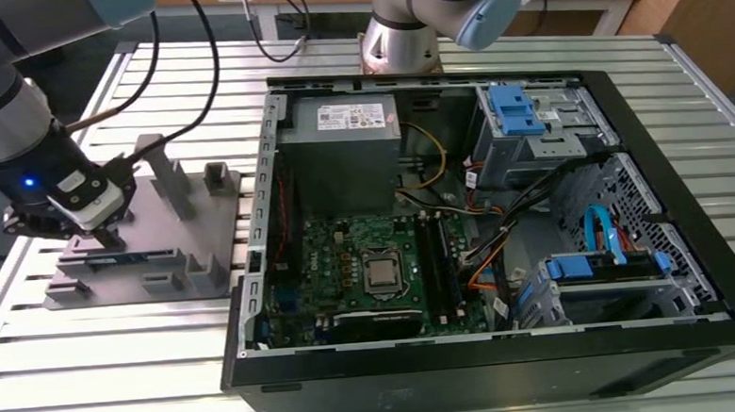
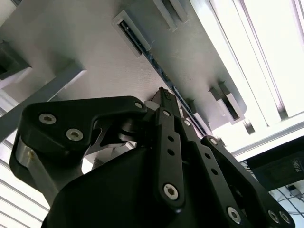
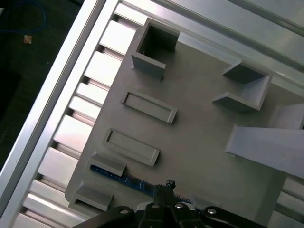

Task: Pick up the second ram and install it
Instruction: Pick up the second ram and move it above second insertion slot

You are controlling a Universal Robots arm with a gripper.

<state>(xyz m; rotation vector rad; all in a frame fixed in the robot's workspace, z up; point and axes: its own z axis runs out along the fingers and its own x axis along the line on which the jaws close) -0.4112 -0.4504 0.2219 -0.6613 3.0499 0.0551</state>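
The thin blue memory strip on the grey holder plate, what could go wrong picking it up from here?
The thin dark-blue memory strip ends at a grey bracket of the holder plate; a tilted lift might snag there. The tall grey post stands close beside the black gripper and could be bumped.

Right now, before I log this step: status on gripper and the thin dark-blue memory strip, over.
Black gripper down at the thin dark-blue ram strip. Strip lying in the grey moulded fixture plate, not lifted. No obstruction seen.
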